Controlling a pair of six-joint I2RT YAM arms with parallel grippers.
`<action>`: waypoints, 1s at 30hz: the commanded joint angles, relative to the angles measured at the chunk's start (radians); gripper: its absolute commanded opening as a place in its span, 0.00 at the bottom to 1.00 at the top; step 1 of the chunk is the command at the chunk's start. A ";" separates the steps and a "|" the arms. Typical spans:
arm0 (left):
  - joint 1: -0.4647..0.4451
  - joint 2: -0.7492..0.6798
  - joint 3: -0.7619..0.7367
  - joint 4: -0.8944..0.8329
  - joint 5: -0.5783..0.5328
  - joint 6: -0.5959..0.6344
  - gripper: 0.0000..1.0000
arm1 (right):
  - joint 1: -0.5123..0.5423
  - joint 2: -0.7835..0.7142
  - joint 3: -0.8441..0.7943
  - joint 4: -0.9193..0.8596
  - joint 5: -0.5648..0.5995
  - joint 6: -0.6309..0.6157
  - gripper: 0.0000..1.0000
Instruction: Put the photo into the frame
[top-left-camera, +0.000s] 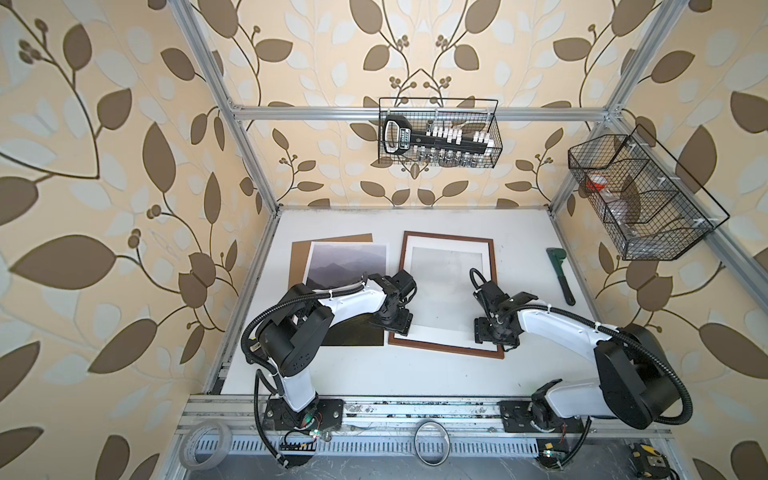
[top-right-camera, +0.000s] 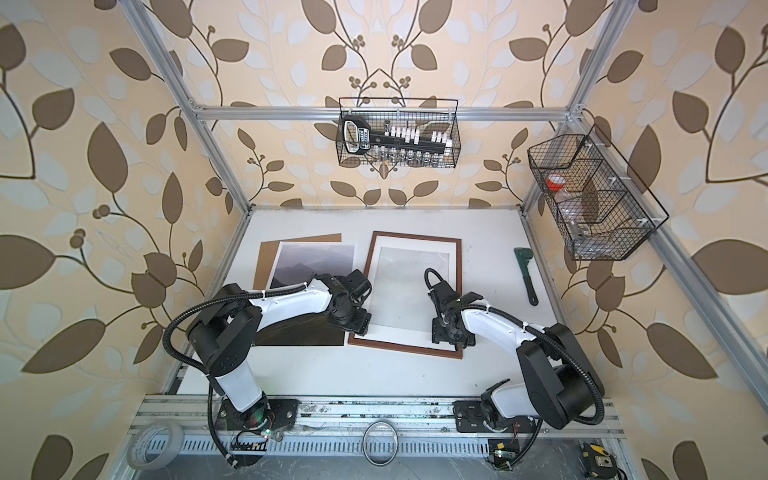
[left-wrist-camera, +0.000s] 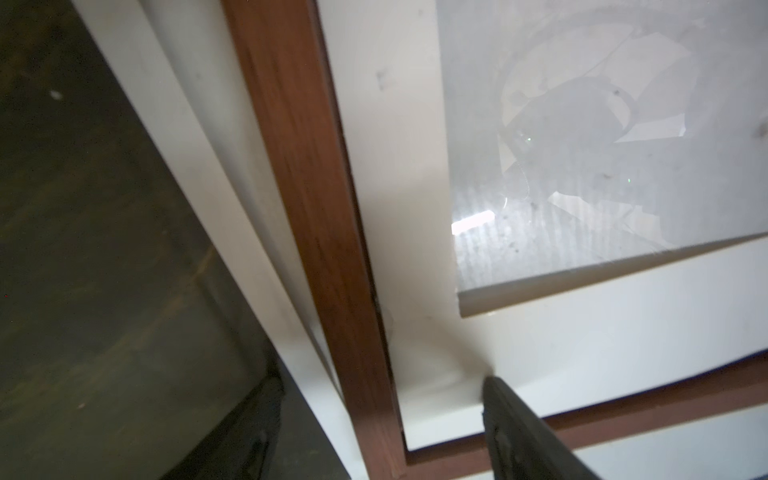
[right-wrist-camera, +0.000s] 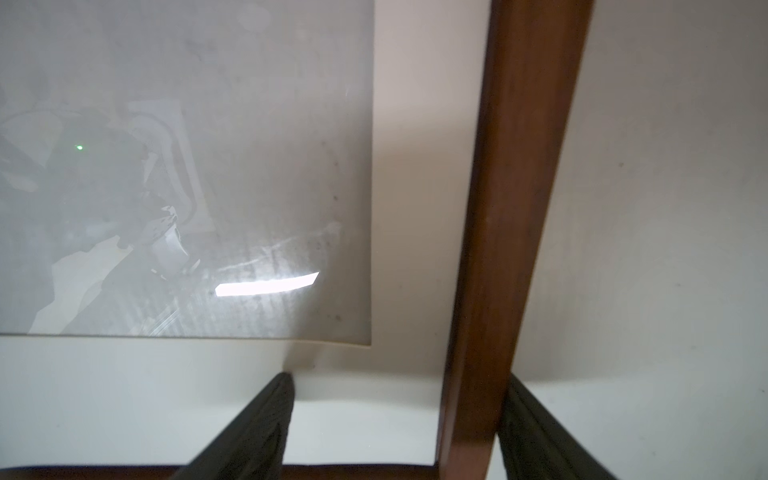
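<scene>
Leaf-patterned wallpaper closed in a white worktop (top-left-camera: 415, 374). The left pincer (left-wrist-camera: 380, 384) stood wide over the frame (top-left-camera: 449, 236) at its near left corner. One finger (left-wrist-camera: 519, 432) had its tip down at the white mat (top-left-camera: 440, 336) inside the rail, the other hung outside the rail, and nothing was gripped. The right pincer (right-wrist-camera: 399, 378) was also spread wide, straddling the frame's right rail by the near right corner and holding nothing. The mat's window showed only dull reflections. The photo (top-left-camera: 345, 262) lay flat outside the frame, just left of it, on a brown backing board (top-left-camera: 332, 239), with its dark near corner close beside the left rail. A green wrench (top-left-camera: 562, 276) lay well to the right of the frame
</scene>
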 joint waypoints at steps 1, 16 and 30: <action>-0.005 0.036 -0.003 -0.016 -0.011 0.012 0.74 | -0.006 0.049 -0.022 0.037 0.062 0.007 0.77; -0.004 -0.031 0.044 0.022 0.190 -0.014 0.71 | -0.174 -0.139 0.075 -0.012 -0.024 -0.072 0.77; 0.217 0.004 0.258 0.018 0.016 0.023 0.84 | -0.440 -0.139 0.128 0.380 -0.232 0.064 0.92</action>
